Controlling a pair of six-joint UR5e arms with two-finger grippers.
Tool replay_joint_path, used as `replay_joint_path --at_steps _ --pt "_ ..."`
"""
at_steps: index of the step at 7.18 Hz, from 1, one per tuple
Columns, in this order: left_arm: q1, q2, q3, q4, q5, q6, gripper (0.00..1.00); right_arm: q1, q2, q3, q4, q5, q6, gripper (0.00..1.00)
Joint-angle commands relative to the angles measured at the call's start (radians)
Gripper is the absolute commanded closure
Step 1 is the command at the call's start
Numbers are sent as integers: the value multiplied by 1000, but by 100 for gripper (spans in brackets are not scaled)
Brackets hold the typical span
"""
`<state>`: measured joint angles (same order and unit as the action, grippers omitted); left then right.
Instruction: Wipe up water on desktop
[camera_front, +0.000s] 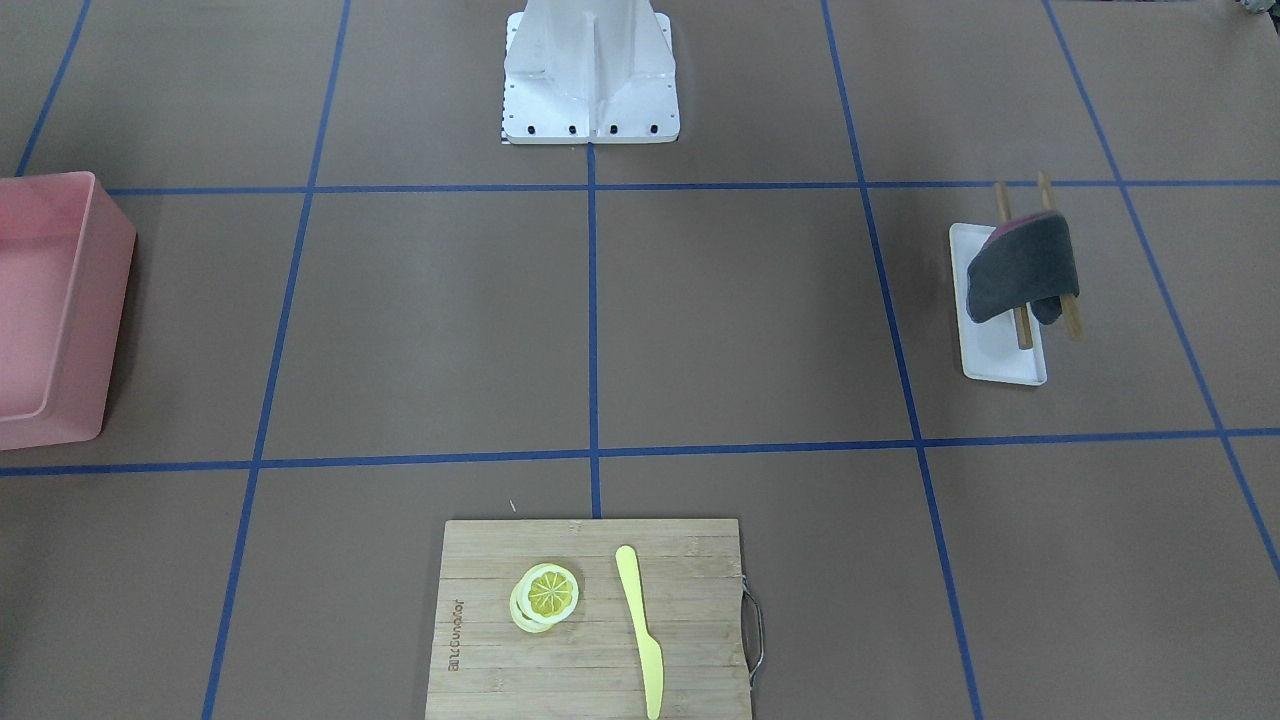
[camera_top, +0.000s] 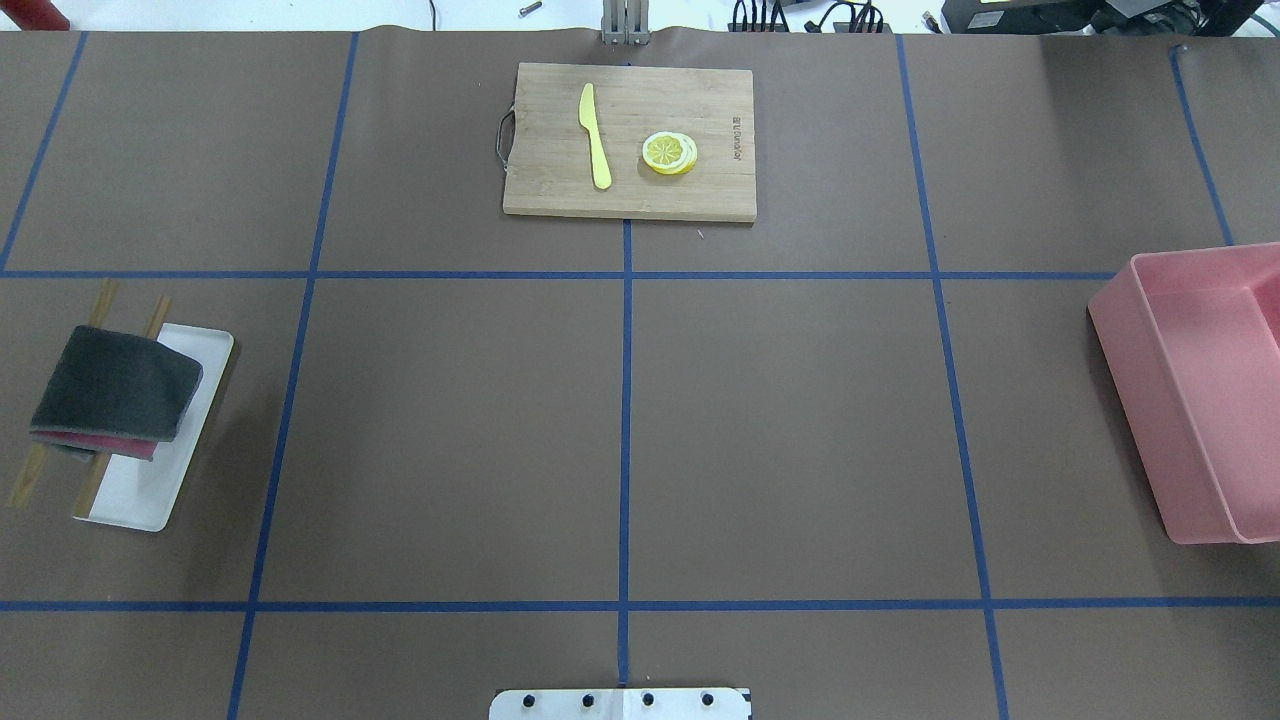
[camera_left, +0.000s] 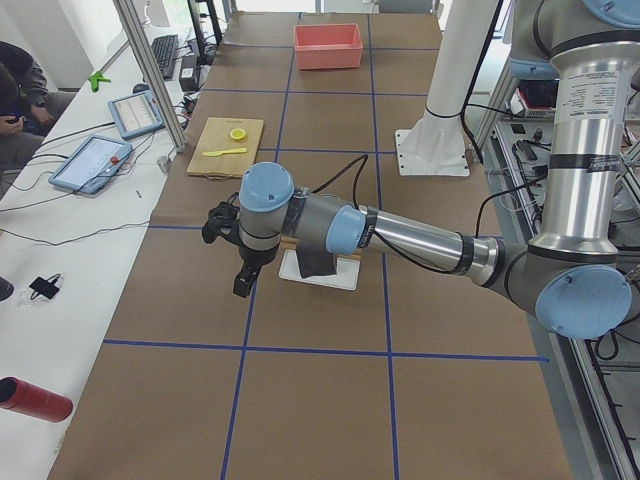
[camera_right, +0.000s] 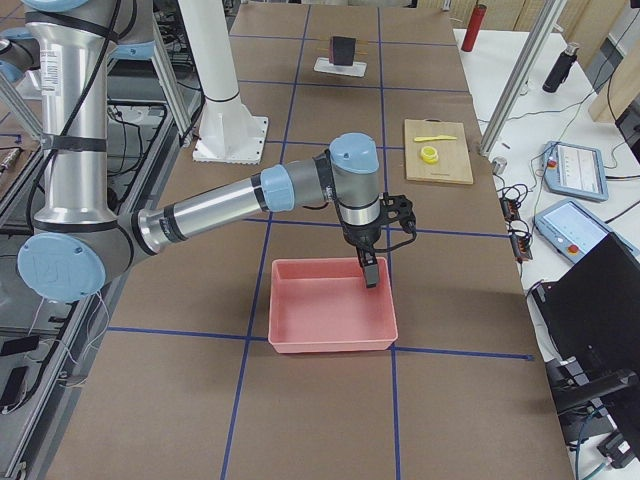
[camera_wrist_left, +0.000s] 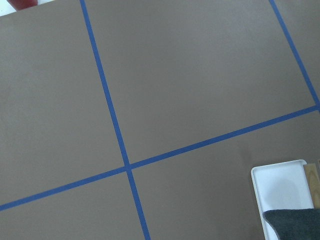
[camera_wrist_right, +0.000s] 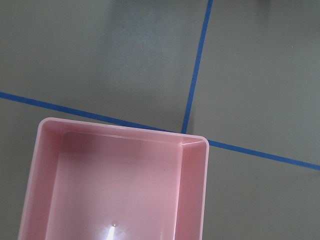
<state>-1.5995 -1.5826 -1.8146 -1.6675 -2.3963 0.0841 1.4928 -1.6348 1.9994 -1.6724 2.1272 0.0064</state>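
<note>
The brown desktop (camera_top: 780, 430) with blue tape lines shows no water that I can make out. A dark grey cloth (camera_top: 115, 385) with a red underside hangs over two wooden sticks (camera_top: 100, 300) above a white tray (camera_top: 150, 490) at the left. In the exterior left view my left gripper (camera_left: 240, 283) hovers above the desktop beside the tray; I cannot tell whether it is open. In the exterior right view my right gripper (camera_right: 370, 272) hangs over the pink bin (camera_right: 385, 320); I cannot tell its state either. Neither gripper shows in the wrist views.
A bamboo cutting board (camera_top: 640, 195) at the far middle carries a yellow knife (camera_top: 595, 135) and lemon slices (camera_top: 668, 152). The pink bin (camera_top: 1150, 380) stands at the right edge. The robot's white base (camera_front: 590, 110) is at the near middle.
</note>
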Motion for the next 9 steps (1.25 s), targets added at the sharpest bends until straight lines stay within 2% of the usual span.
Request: replay_joint_path --at_steps 1,3,5,6,7,8,9 --pt "-13 13 6 -125 2 5 1 0 1 10 6 -19 0 0" --pt "-11 6 12 -184 0 -48 1 -21 6 10 28 -29 16 0" --pt "36 9 8 -204 -7 -76 1 -86 16 16 29 -21 142 0" --pt "87 36 8 -251 -6 -169 1 -133 19 15 81 -24 231 0" --pt "168 71 11 -362 0 -320 1 -164 15 13 130 -23 315 0" --pt "232 102 14 -445 5 -452 1 -169 9 16 155 -16 323 0" --pt "284 107 12 -451 5 -505 1 -169 9 16 155 -15 325 0"
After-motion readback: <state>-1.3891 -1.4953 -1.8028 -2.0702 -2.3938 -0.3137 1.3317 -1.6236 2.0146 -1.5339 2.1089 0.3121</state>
